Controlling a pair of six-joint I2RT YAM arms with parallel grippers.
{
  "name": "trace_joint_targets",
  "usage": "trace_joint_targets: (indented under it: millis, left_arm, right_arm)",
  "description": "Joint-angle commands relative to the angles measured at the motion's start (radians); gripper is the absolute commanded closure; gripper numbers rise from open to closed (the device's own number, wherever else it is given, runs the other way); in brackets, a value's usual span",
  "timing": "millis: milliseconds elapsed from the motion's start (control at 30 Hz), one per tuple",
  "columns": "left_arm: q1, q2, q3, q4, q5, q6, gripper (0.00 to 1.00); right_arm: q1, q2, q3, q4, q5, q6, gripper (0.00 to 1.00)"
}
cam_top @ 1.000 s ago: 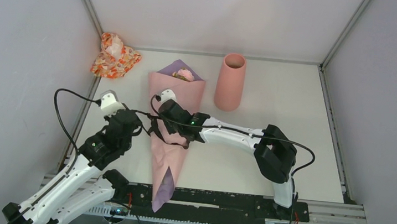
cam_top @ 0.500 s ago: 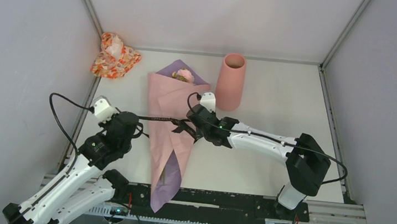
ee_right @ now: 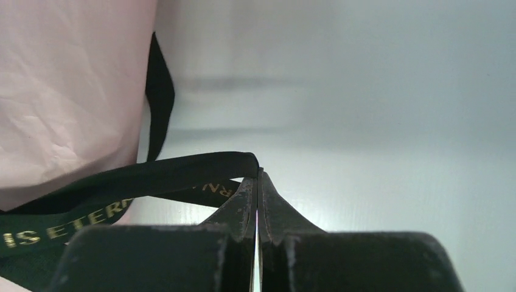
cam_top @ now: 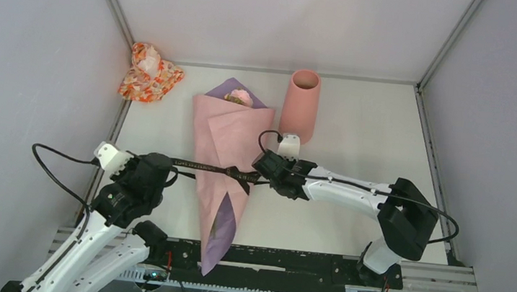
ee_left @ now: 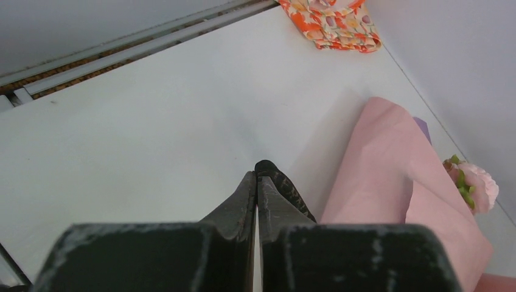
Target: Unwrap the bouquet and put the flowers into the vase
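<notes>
I've drawn left and right jaws apart, each clenched on the black ribbon (cam_top: pixel 206 166); it's now taut across the bouquet (cam_top: pixel 226 132) mid-frame, nearly untied, I judge.

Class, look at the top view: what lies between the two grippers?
The black ribbon, stretched straight across the bouquet and its pink paper, from left gripper to right gripper; the top view shows it.
</notes>
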Motion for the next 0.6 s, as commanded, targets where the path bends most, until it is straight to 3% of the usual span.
trace_joint_targets:
  millis: [0, 333, 567]
  left_arm:
    - [0.024, 0.004, 0.054, -0.053, -0.079, -0.072, 0.94]
    - [0.054, -0.043, 0.036, -0.155, -0.116, -0.145, 0.92]
    - [0.072, -0.003, 0.046, -0.281, -0.130, -0.289, 0.89]
  right_arm:
    - [-0.039, -0.081, -0.036, -0.053, 0.035, 0.086, 1.00]
    - [-0.165, -0.205, -0.194, -0.090, -0.008, 0.156, 1.00]
    - [-0.204, -0.198, -0.233, -0.108, -0.042, 0.198, 1.00]
